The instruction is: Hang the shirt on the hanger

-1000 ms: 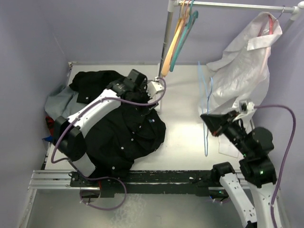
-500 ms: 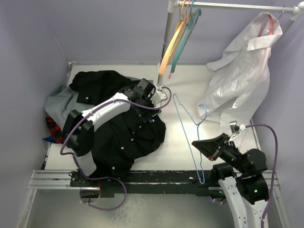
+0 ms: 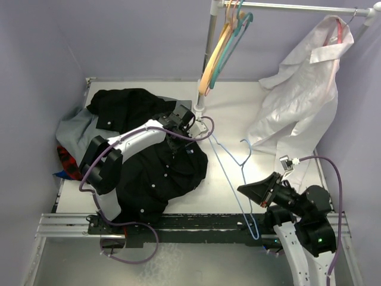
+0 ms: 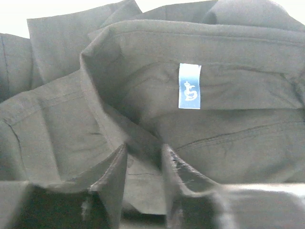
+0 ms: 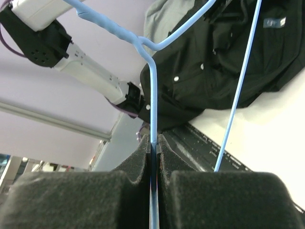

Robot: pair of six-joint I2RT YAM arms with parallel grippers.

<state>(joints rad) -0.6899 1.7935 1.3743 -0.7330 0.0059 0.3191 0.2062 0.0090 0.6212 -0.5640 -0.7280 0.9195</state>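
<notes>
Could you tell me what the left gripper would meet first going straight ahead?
The shirt: the left gripper points straight into its collar fabric below the blue label, though depth is unclear.

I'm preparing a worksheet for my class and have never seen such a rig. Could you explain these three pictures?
Two robot arms are bolted to a table. One picture looks down from above; the other two come from cameras on the wrists. A crumpled black shirt lies on the table. The left gripper straddles its collar; whether it pinches is unclear. The right gripper is clamped on a light-blue hanger. A white garment hangs from a rail behind.
</notes>
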